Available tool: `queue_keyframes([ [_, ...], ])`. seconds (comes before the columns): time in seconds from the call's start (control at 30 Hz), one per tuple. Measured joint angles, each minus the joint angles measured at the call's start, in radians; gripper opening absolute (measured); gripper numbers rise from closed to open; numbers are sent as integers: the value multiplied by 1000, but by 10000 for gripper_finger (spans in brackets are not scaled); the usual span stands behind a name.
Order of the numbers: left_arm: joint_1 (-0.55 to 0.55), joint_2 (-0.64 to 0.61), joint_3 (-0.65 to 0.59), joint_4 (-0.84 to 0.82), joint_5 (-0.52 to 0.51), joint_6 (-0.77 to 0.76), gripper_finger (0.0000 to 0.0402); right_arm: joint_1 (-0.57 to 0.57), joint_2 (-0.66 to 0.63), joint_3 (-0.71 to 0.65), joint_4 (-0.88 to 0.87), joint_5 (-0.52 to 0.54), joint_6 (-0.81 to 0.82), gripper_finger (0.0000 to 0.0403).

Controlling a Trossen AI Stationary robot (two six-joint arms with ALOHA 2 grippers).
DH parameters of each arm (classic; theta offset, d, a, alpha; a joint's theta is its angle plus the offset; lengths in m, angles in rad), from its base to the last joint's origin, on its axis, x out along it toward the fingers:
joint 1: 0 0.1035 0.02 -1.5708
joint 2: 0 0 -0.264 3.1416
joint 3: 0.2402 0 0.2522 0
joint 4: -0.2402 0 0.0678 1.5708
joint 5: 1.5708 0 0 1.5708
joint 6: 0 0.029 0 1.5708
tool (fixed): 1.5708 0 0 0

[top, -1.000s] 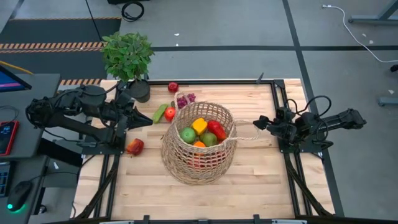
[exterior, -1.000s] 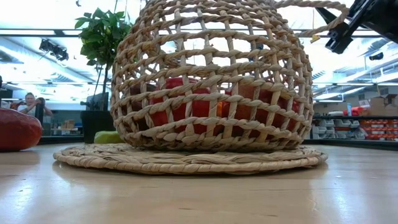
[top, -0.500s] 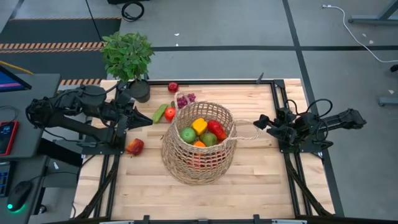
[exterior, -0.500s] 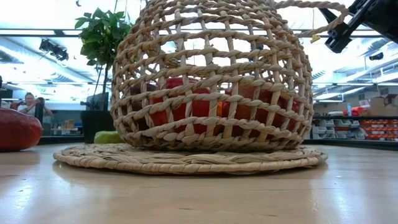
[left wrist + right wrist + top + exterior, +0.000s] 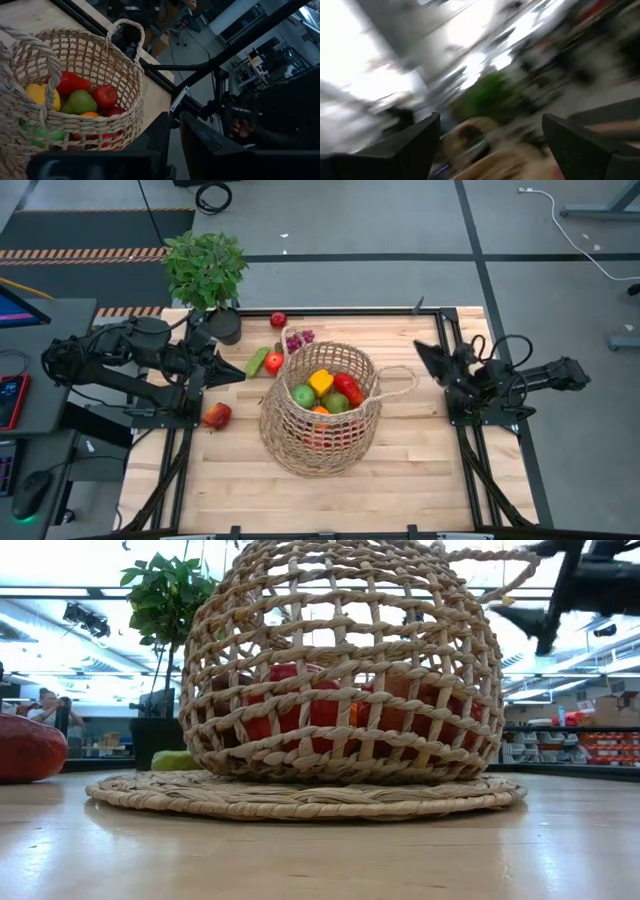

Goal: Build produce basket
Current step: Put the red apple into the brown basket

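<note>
Wicker basket (image 5: 320, 412) sits mid-table, produce (image 5: 324, 391) piled inside. Right gripper (image 5: 425, 359) hangs just right of its loop handle (image 5: 398, 384), fingers spread, empty. On the far left, left gripper (image 5: 234, 370) waits, closed on nothing.

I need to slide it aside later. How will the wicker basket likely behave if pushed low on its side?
The basket would probably slide rather than tip: the low view shows a broad flat base and produce sitting low. Its open weave looks springy, so the wall may give first. The loop handle looks stiff enough to hold its arch.
</note>
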Motion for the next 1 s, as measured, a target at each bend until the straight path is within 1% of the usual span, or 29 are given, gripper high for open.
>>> queue_keyframes([
  [0.17, 0, 0, 0, -5, 0, 9, 52, -13, 0, 0, 6, 444, -172, 349],
  [0.27, 0, 0, 0, -38, -12, 9, 52, -22, 0, 0, 5, 714, -294, 349],
  [0.37, 0, 13, 0, -102, -34, 9, 52, -23, 0, 0, 5, 923, -406, 349],
  [0.4, 0, 16, 0, -127, -34, 9, 52, -23, 0, 0, 4, 963, -442, 349],
  [0.47, 0, 35, 0, -189, -35, 7, 52, -26, 0, 0, 2, 967, -557, 349],
  [0.57, -12, 62, 0, -288, -34, -3, 52, -27, 6, 0, -11, 941, -760, 349],
  [0.63, -25, 86, 0, -349, -34, -3, 52, -27, 7, 0, -14, 937, -842, 349],
  [0.73, -42, 130, 0, -446, -34, -3, 52, -27, 6, 0, -13, 935, -883, 349],
  [0.83, -47, 173, 0, -552, -42, -23, 52, -27, 6, 0, -12, 933, -885, 349],
  [0.9, -46, 199, 0, -597, -72, -22, 52, -27, 6, 0, -12, 933, -885, 349],
  [1.0, -58, 206, -1, -595, -152, 34, 52, -27, 6, 0, -12, 933, -885, 349],
])
